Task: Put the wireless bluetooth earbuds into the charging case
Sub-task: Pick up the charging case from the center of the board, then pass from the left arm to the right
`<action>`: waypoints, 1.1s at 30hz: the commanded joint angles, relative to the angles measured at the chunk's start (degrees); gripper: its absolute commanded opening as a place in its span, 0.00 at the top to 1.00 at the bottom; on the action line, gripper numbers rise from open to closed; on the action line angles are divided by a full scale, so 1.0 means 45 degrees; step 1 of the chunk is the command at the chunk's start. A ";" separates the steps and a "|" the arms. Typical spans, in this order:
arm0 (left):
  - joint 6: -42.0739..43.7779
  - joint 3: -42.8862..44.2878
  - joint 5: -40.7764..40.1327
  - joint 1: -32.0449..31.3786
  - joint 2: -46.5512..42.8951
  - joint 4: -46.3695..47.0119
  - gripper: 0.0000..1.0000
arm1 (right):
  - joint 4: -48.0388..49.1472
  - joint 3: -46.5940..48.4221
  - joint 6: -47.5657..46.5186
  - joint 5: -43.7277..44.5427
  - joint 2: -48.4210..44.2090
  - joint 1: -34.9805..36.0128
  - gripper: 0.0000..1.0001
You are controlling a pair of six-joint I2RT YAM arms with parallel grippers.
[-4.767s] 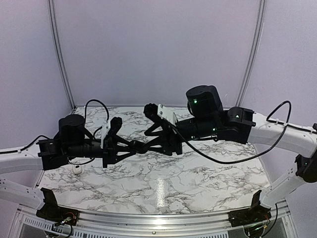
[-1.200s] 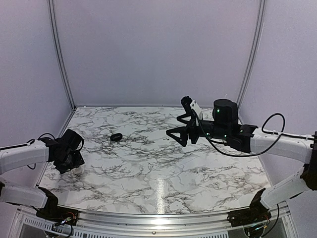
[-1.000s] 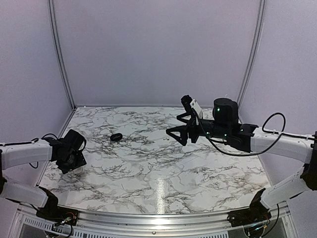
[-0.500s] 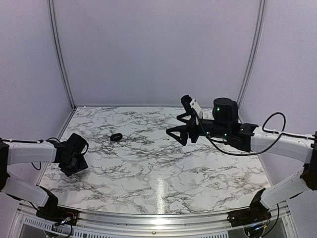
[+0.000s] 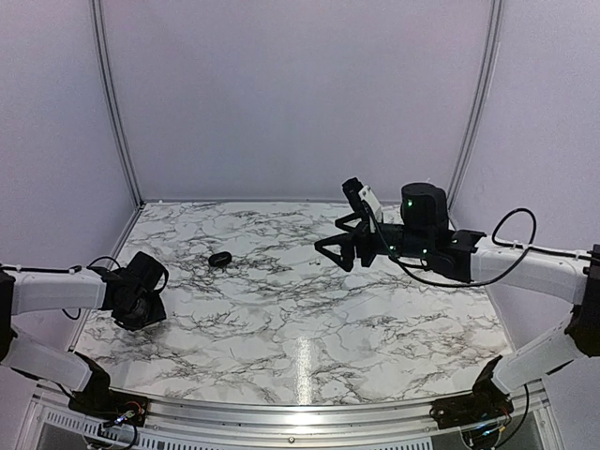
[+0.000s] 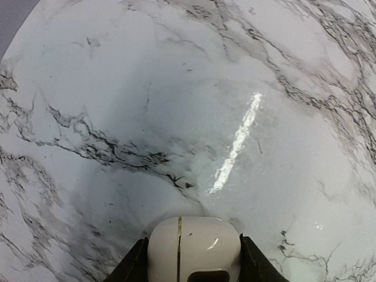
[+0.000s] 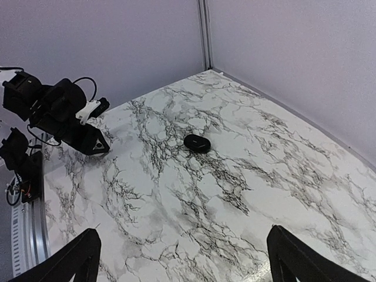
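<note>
Marble worktop (image 5: pixel 309 319), task barely begun: the earbuds are not in view.
Over the far right side the right gripper (image 7: pixel 183 235) hangs wide open and empty. By the left edge the left gripper (image 5: pixel 139 305) presses its jaws on both sides of the white charging case (image 6: pixel 194 247), apparently grasping it. A small black oval, seemingly a closed case, lies loose toward the far left, well apart. Insertion remains, and I cannot tell whether the lid is open.

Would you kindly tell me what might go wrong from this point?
1. The left gripper pinches the small glossy white rounded plastic charging case only at its fingertips; it may slip out.
2. The small black oval case lies on the marble table, well apart from the white one; the open right gripper could knock it away.
</note>
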 commanded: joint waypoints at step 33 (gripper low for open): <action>1.3966 0.5663 -0.4608 -1.1440 0.0362 0.4524 0.73 | -0.1925 0.2555 0.4011 -0.4726 0.1690 0.0945 0.27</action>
